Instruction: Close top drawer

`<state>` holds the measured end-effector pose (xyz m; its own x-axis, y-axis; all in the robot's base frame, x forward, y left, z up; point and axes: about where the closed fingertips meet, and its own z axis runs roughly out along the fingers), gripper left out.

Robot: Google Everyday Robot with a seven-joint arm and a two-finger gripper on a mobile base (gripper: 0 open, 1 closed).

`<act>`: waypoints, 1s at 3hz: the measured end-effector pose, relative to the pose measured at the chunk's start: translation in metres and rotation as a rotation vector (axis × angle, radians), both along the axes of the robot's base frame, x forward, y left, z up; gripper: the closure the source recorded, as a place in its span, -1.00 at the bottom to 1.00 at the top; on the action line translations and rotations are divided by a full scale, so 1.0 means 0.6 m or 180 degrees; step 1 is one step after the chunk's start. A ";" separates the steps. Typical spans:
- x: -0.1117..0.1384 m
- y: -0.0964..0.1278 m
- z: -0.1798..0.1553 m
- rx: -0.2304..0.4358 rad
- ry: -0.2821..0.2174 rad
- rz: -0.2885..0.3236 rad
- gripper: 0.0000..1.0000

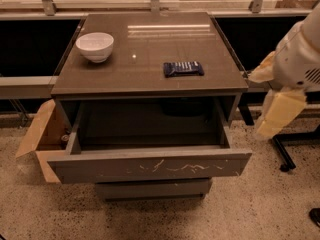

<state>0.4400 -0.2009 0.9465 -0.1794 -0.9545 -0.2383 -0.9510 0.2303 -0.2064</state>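
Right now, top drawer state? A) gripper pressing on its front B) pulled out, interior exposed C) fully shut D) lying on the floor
B: the top drawer sticks out well past the cabinet top with its inside showing; the gripper is off to the right, away from the drawer front.

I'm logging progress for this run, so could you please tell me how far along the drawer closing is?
Done: nothing yet. The top drawer stands pulled well out, its inside exposed below the cabinet top. In hand: the gripper hangs to the right of the cabinet, apart from the drawer and touching nothing. Left: reach the scratched front panel and push it in flush.
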 end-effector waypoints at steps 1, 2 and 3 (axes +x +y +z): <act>-0.003 0.054 -0.104 0.0289 0.0221 0.0307 -0.98; -0.022 0.112 -0.198 0.0573 0.0479 0.0589 -1.00; -0.031 0.125 -0.221 0.0624 0.0555 0.0653 -1.00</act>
<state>0.4216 -0.1258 0.8141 -0.0425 -0.9139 -0.4036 -0.9987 0.0496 -0.0073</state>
